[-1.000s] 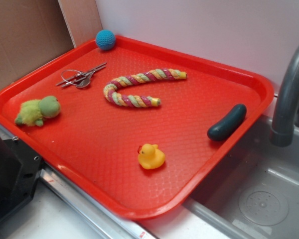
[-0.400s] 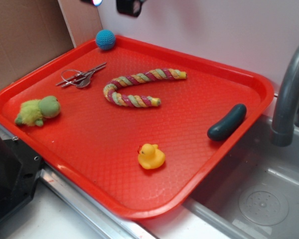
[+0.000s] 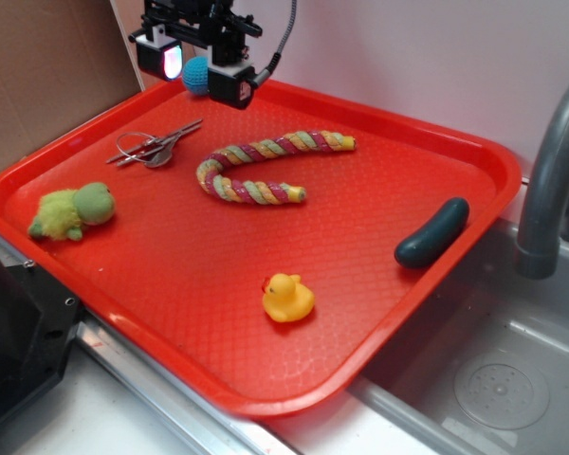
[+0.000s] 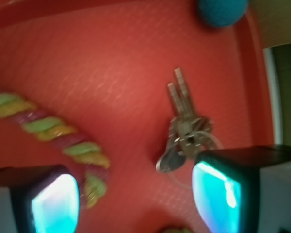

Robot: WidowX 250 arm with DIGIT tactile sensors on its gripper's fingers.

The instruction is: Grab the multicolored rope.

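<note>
The multicolored rope [image 3: 261,164] lies bent in a curve on the red tray [image 3: 171,284], with pink, yellow and pale green strands. In the wrist view the multicolored rope [image 4: 53,131] runs along the left side, blurred. My gripper [image 3: 197,68] hangs high over the tray's back left corner, well above and to the left of the rope. It is open, and the gripper [image 4: 136,199] has only bare tray between its glowing pads [image 4: 216,196]. A ring of metal keys [image 4: 184,131] lies just ahead of the right pad.
On the tray lie the keys [image 3: 155,147], a green plush toy [image 3: 73,210], a yellow rubber duck [image 3: 287,298], a dark green cucumber [image 3: 432,232] on the right rim, and a blue ball [image 3: 197,74] behind my gripper. A sink with a grey faucet [image 3: 550,180] is at the right.
My gripper has come down into view from above the back left corner of the tray. Nothing on the tray has moved.
</note>
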